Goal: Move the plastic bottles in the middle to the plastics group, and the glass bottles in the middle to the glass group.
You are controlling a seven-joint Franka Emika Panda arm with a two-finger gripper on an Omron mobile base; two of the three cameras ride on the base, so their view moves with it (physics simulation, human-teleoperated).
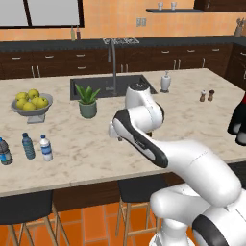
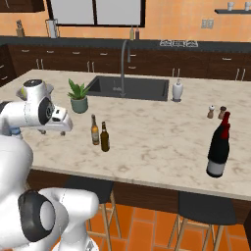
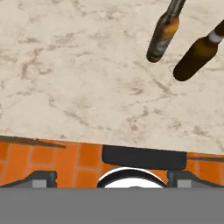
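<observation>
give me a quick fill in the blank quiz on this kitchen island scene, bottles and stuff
1. The two slim glass bottles stand side by side on the marble counter, both ____ (upright or lying down).
2. The fruit bowl holds fruit of a ____ colour.
3. On the left end of the counter, ____ small plastic bottles stand in a row.
4. The large black bottle has a ____ top.

Missing words: upright; yellow; three; red
</observation>
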